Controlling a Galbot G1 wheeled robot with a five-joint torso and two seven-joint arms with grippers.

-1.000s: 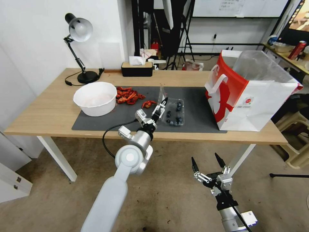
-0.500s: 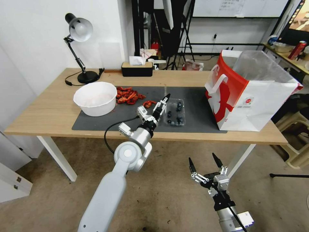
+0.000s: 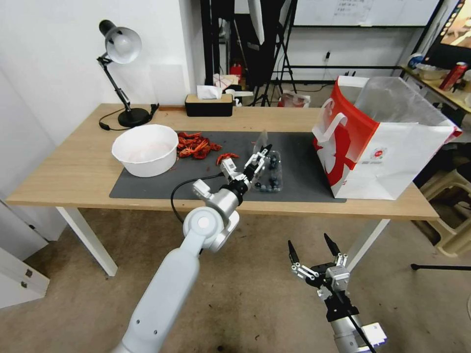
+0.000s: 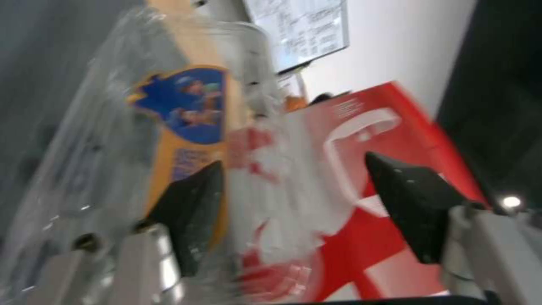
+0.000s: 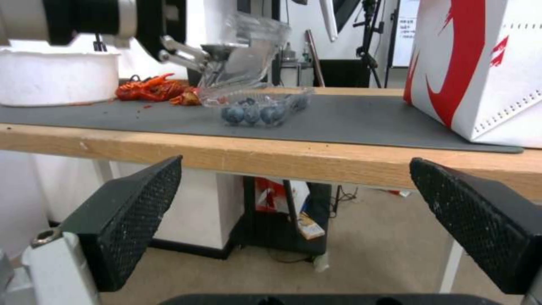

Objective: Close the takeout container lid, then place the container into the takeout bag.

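Note:
The takeout container (image 3: 269,175) lies on the grey mat (image 3: 157,184), dark berries showing through its clear lower half (image 5: 257,106). Its lid (image 3: 260,139) stands raised and leans over the berries; a blue and yellow label shows on the lid (image 4: 189,106). My left gripper (image 3: 261,153) is open at the lid, which rests against one finger (image 4: 189,212). The takeout bag (image 3: 387,142), red and white with a plastic liner, stands open on the table's right end. My right gripper (image 3: 314,250) hangs open in front of the table, below its edge.
A round white bowl (image 3: 145,148) and red crayfish (image 3: 196,145) sit left of the container. A desk lamp (image 3: 122,78) and a tissue box (image 3: 208,104) stand at the back. Bare mat lies between container and bag.
My left gripper has swung to the right and the lid has tipped from upright toward the berry half. The right gripper has barely shifted.

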